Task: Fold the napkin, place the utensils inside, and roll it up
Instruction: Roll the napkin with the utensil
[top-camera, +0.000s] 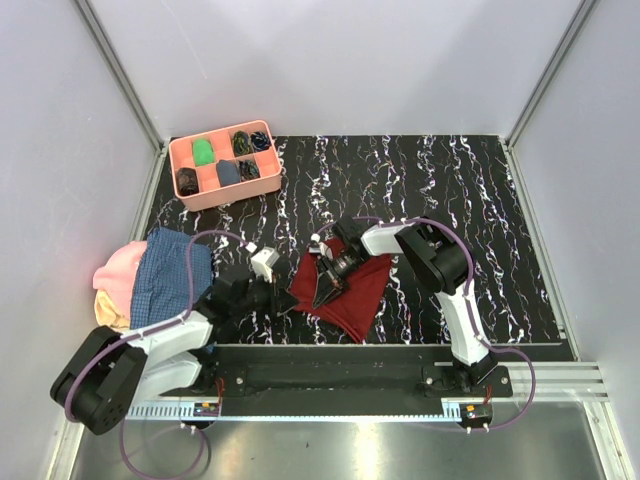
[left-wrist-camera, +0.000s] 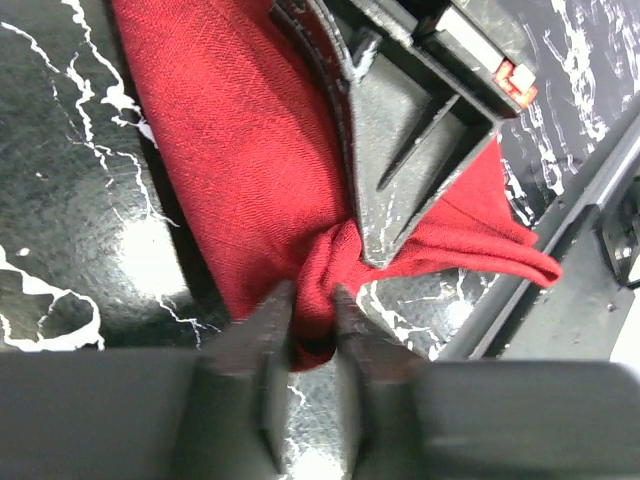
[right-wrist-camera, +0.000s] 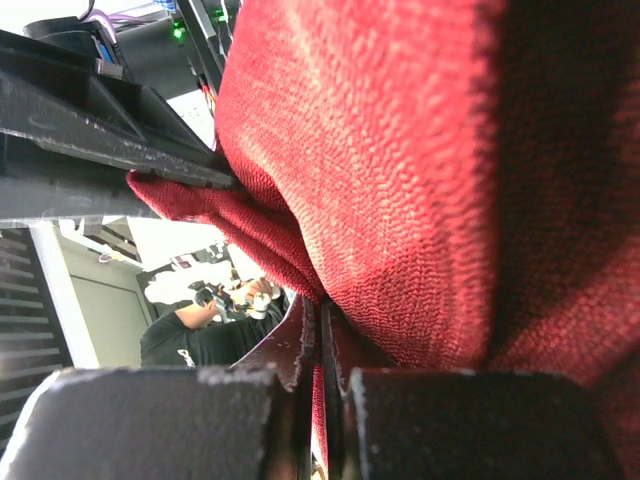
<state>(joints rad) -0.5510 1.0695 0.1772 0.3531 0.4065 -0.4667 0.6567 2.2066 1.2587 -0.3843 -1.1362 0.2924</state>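
At about 6 o'clock, close to the near edge of the black marbled table (top-camera: 450, 200), the dark red napkin (top-camera: 352, 300) lies crumpled. The left gripper (left-wrist-camera: 312, 300) is clamped on a bunched tip at the cloth's 9 o'clock side. The right gripper (right-wrist-camera: 320, 325) has its fingers pressed together on a thin fold of the same cloth. Farther away, a blue checked cloth (top-camera: 172, 275) rests on a pink cloth (top-camera: 115, 272) at 9 o'clock, and a pink tray (top-camera: 228, 197) stands at 11 o'clock.

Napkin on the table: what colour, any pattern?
Plain dark red napkin, no print, just a fine weave; clearest in the left wrist view.
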